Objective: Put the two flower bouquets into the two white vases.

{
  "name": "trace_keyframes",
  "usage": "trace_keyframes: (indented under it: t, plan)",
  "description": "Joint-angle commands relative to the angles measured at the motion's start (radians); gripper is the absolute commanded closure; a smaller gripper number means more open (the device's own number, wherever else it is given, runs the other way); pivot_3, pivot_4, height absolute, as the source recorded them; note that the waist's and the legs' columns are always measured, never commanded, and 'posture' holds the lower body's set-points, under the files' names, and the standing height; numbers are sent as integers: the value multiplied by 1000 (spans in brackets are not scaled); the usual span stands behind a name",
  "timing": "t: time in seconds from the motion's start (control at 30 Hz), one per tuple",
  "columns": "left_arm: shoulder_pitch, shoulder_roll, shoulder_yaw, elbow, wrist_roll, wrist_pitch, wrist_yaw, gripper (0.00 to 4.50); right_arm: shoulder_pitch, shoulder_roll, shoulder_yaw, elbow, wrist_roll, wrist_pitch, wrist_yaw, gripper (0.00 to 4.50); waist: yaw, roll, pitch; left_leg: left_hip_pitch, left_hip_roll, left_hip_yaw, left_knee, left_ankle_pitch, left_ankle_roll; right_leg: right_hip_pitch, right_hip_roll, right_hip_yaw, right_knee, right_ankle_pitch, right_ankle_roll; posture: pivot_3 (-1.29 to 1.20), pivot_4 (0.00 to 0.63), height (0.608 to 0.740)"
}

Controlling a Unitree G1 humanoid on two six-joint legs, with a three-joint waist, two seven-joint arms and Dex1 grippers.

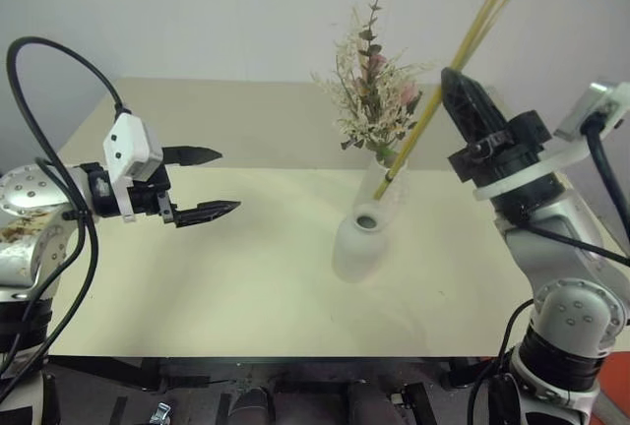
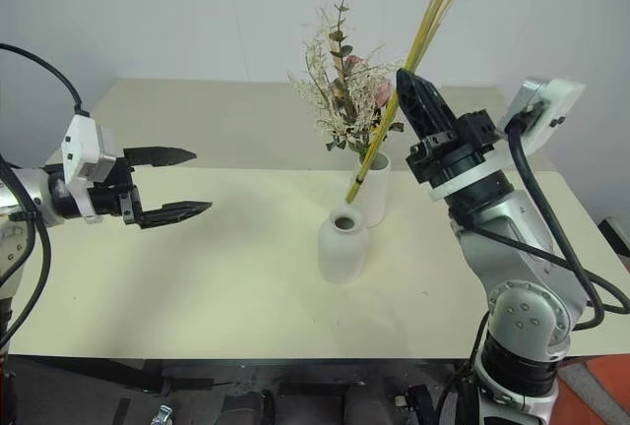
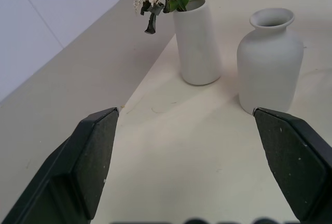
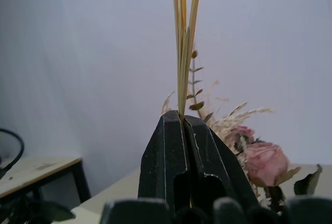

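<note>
Right wrist view: right claw pinches thin yellow stalks; left wrist view: left claw gapes empty near matte round-shouldered vase.

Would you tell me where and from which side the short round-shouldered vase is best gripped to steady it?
Grip the short vase across its narrow neck, just under the flared lip, coming in level from the open left gripper's side. The body looks too wide and rounded; the tall vase and the wheat stalks crowd its far and right sides.

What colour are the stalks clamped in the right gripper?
Yellow. The wheat-stalk bunch shows best in the right wrist view, pinched in the right gripper.
</note>
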Motion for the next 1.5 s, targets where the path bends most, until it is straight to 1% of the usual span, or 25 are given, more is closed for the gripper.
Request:
trace_keyframes:
  t: [0.03, 0.43, 0.57, 0.63, 0.7, 0.87, 0.9, 1.0, 1.1, 1.17, 1.27, 1.37, 1.5]
  plan:
    - [-5, 20, 37, -25, -5, -12, 5, 0, 18, -12, 8, -28, 20, -36, 34, 4476, 0, 0, 0, 0, 0, 0, 0, 0, 0, 0, 0, 0, 0, 0, 0, 0, 150, 740]
    - [12, 31, 54, -40, -14, -1, 5, 0, 81, 16, 110, 17, -124, -122, 104, 4476, -1, 0, 0, 1, 0, 0, 0, 0, 0, 0, 0, 0, 1, 0, 1, 0, 150, 740]
    - [19, 31, 60, -45, -14, -3, 8, 0, 100, 31, 144, 31, -181, -169, 155, 3422, 0, 0, 0, 1, 0, 0, 0, 0, 0, 0, 0, 0, 1, 0, 1, 0, 150, 740]
    - [19, 31, 61, -47, -16, -6, 6, 0, 119, 29, 150, 27, -175, -176, 188, 2729, 0, 0, 0, 1, 0, 0, 0, 0, 0, 0, 0, 0, 1, -1, 1, 0, 150, 740]
    - [18, 30, 63, -49, -19, -6, 5, 0, 151, 13, 144, 8, -135, -164, 226, 2018, 1, 0, 0, 1, 0, 0, 0, 0, 0, 0, 0, 0, 1, -1, 1, 0, 150, 740]
    - [14, 31, 61, -40, -17, -10, 5, 0, 258, -85, 104, -50, -38, -112, 309, 276, 8, 0, 0, 1, 0, 0, 0, 0, 0, 1, 0, 0, 0, -1, 1, 0, 150, 740]
    - [13, 31, 61, -38, -16, -10, 4, 0, 282, -111, 92, -58, -28, -108, 319, 36, 10, 0, 0, 1, 0, 0, 0, 0, 0, 1, 0, 0, 0, -1, 1, 0, 150, 740]
    - [11, 35, 61, -34, -17, -11, 0, 0, 355, -196, 30, -65, -5, -110, 378, 36, 16, 0, 0, 1, 0, 0, 0, 0, 0, 1, 0, 0, 0, -1, 1, 0, 150, 740]
    - [12, 43, 64, -27, -14, -13, -7, 0, 441, -337, -111, -36, 36, -112, 539, 36, 22, 0, 0, 2, 0, 0, 1, 0, 0, 2, 0, 0, 0, -2, 0, 0, 150, 740]
    - [15, 49, 70, -26, -15, -13, -10, 0, 498, -435, -199, 8, 14, -119, 660, 36, 25, -1, 0, 2, 0, 1, 2, 0, 0, 3, 0, 0, 0, -5, -4, 0, 150, 740]
    - [28, 59, 86, -28, -21, -13, -14, 0, 577, -565, -321, 115, -50, -129, 841, 36, 25, -1, 0, 3, 0, 1, 3, 0, 0, 5, -1, 0, 0, -5, -4, 0, 150, 740]
    - [53, 68, 109, -41, -28, -5, -15, 0, 593, -646, -438, 248, -70, -129, 952, 36, 23, -1, 0, 4, 0, 2, 4, 0, 0, 5, -1, 0, 0, -5, -4, 0, 150, 740]
    - [87, 76, 137, -64, -28, -2, -3, 0, 600, -719, -514, 351, -168, -149, 1025, 36, 22, -1, 0, 5, 0, 1, 5, 0, 0, 6, -1, 0, 0, -5, -4, 0, 150, 740]
